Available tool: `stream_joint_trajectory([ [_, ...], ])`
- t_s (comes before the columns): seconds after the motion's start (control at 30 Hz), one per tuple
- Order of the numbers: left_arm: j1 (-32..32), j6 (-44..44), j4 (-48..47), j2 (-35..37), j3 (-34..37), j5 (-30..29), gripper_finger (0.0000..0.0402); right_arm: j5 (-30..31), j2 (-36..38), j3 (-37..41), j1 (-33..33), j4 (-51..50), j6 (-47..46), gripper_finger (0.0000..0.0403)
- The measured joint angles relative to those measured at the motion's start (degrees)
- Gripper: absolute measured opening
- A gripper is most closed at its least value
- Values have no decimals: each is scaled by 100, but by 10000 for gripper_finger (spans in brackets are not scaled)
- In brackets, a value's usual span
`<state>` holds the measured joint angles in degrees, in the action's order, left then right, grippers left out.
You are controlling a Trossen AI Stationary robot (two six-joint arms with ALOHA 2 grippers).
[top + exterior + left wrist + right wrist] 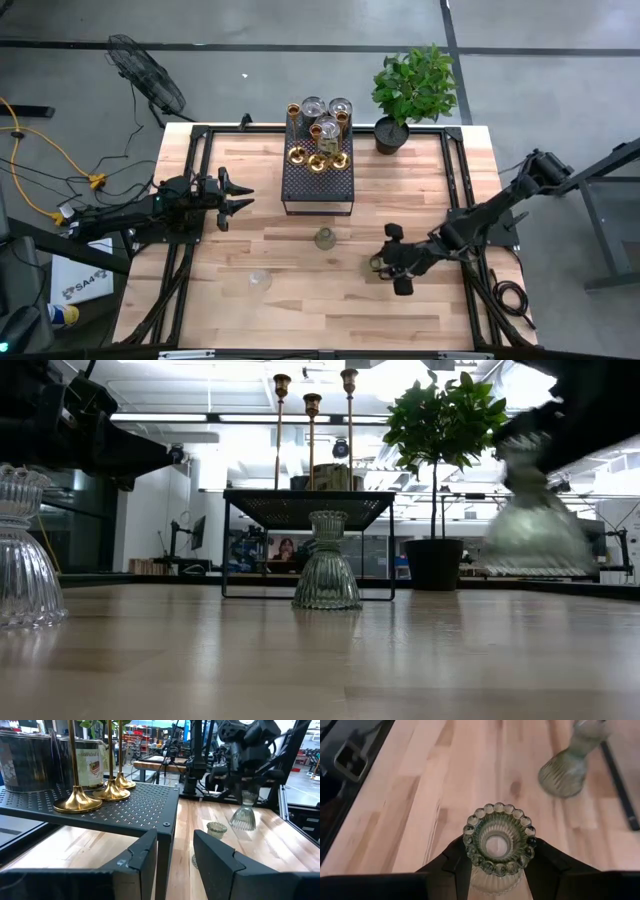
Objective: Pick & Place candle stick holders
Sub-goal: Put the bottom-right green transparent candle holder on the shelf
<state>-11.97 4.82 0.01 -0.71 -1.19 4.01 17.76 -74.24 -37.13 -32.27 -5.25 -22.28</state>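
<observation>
Three brass holders [317,158] and several round cups [327,112] stand on the black perforated box [318,185] at the table's far middle. One ribbed clear-glass holder [325,238] stands on its base at mid table, and another [260,281] stands nearer the front left. My right gripper [384,263] is shut on a third glass holder [499,842], right of the middle one. My left gripper [240,195] is open and empty, left of the box, and it shows in the left wrist view [175,855]. My right gripper pinches the glass holder's neck just under its beaded rim [470,851], one finger on each side. The fingers come from above, slanting down from the table's right. The holder hangs upright below them, its flared base [535,545] clear of the table.
A potted green plant [410,95] stands at the far right of the table, beside the box. Black frame rails [455,180] run along the table's left and right sides. Bare wood lies along the near edge [330,320].
</observation>
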Motion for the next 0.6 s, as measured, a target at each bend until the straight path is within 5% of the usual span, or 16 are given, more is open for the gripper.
stream_joint_trajectory([
  [0.6, -1, 0, 2, 0, 0, 0, 125, 13, 97, -1856, 1676, -1570, 6, 135],
])
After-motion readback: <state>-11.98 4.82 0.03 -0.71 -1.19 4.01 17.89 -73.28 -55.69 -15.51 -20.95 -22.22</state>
